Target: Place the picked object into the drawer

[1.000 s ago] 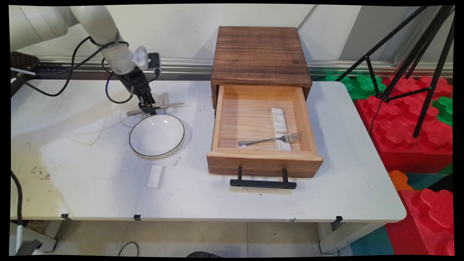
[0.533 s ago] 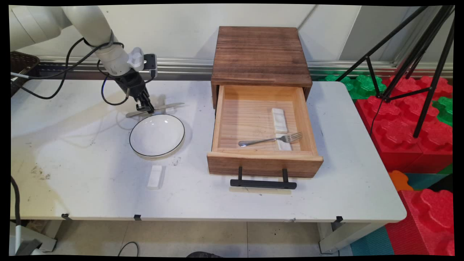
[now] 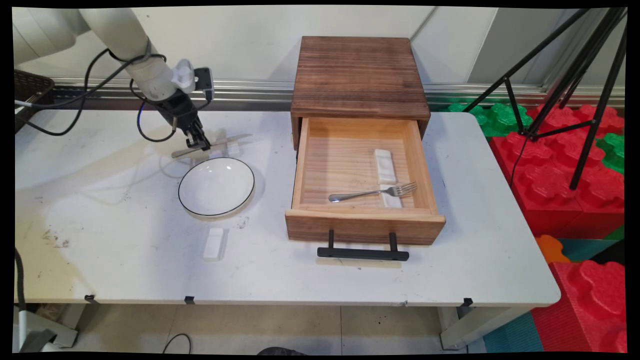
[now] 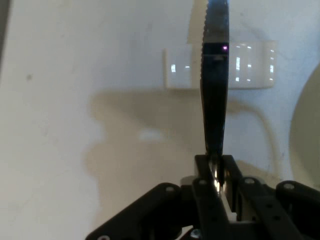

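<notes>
Knife (image 3: 210, 146) clamped in jaws, lifted above white rest (image 3: 233, 148), behind bowl (image 3: 216, 187).

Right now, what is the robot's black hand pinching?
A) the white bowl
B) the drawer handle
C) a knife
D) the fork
C: the gripper is shut on the knife, whose toothed blade sticks out past the fingers, above the white rest; the fork lies in the open drawer.

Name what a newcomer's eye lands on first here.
The black pincer at the table's far left, shut on a knife lifted above a small white rest. Just in front of it lies a white black-rimmed bowl. To the right, a wooden drawer stands open, a fork inside.
</notes>
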{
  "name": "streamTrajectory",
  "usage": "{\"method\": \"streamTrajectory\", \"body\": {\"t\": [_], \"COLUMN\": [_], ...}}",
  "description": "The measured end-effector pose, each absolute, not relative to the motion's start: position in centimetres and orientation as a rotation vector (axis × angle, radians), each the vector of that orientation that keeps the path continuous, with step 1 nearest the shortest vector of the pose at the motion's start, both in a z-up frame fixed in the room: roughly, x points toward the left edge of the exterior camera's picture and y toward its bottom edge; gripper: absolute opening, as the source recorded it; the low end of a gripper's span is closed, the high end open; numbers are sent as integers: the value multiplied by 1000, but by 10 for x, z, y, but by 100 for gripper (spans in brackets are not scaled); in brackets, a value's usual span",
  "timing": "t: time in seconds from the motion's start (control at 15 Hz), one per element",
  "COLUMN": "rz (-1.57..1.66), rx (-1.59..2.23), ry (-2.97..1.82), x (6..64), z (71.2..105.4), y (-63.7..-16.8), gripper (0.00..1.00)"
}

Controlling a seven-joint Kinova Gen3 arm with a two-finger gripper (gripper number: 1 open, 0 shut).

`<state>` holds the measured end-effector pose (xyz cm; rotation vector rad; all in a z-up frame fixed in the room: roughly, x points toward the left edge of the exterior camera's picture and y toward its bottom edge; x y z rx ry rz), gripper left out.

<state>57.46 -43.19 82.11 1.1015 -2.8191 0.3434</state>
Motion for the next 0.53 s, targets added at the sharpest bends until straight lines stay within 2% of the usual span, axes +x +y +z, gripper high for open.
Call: {"method": "streamTrajectory", "body": {"t": [0.53], "rz": [534], "rx": [1318], "ry": [-2659], "x": [551], "z": [890], "y": [-409], "gripper": [0]}}
